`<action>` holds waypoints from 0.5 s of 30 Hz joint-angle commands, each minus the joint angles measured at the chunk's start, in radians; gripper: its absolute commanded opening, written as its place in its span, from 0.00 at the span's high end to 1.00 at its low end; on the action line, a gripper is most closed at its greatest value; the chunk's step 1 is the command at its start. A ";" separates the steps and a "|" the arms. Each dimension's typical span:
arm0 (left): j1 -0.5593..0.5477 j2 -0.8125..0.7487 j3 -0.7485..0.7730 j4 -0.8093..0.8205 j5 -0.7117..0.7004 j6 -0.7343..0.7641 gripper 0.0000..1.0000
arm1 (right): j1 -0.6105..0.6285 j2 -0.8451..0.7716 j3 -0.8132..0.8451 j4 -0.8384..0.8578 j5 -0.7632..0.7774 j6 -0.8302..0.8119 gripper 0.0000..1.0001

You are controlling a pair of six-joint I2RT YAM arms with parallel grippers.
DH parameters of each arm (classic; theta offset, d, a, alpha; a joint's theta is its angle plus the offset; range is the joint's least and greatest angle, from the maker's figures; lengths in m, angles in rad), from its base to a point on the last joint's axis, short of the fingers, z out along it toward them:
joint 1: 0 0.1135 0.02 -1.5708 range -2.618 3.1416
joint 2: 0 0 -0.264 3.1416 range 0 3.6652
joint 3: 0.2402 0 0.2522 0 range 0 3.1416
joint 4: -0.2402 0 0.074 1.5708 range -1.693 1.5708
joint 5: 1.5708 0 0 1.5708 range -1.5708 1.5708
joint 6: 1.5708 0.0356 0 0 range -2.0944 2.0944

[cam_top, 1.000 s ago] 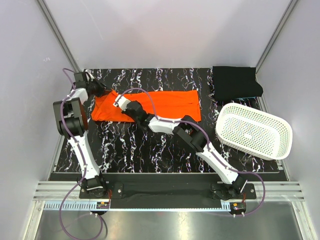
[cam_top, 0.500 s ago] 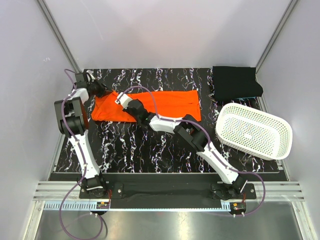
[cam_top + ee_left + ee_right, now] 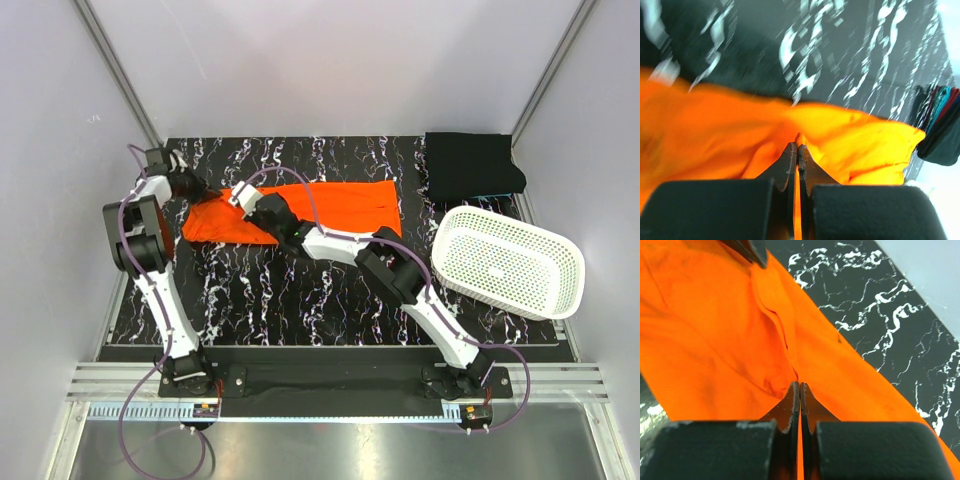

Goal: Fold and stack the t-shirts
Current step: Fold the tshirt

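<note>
- Folding the bright orange soft fabric t-shirt (image 3: pixel 340 208) appeared to be the step in hand, judging by both claws set on one end of it.
- Lay as a long narrow band across the upper middle of the overhead frame, on the black white-veined marbled table top (image 3: pixel 280 290).
- Pinched a raised fold of that orange cloth with the left gripper (image 3: pixel 797 146), jaws pressed together on it at the lower centre of the left wrist view.
- Pinched the same shirt with the right gripper (image 3: pixel 799 385) in the same way, closed tight on a seam ridge running up the right wrist view. Sat near the other claw, at the band's left end.
- Showed the folded black fabric t-shirt (image 3: pixel 473 165) at the upper right of the overhead frame, just above the white perforated plastic basket (image 3: pixel 510 262) and well apart from the orange one.
- Called next, as a judgement, for opening both claws and letting go of the pinched left end where it lay. Needed both claws open so the edge would stay there, and later stacking with the black shirt.
- Reached up the left side of the overhead frame with the left arm, wrist bent rightward to the shirt's upper left corner.
- Stretched the right arm diagonally from the lower right base to the upper left, forearm lying over the shirt's lower edge.
</note>
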 commanded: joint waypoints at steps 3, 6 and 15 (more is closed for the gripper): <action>0.028 -0.162 -0.076 -0.041 -0.021 0.041 1.00 | 0.007 -0.083 -0.040 0.023 -0.037 -0.005 1.00; 0.030 -0.197 -0.101 -0.044 -0.032 0.042 1.00 | 0.007 -0.091 -0.065 0.037 -0.034 -0.009 1.00; 0.031 -0.259 -0.147 -0.151 -0.117 0.082 1.00 | 0.007 -0.126 -0.139 0.083 -0.045 -0.011 1.00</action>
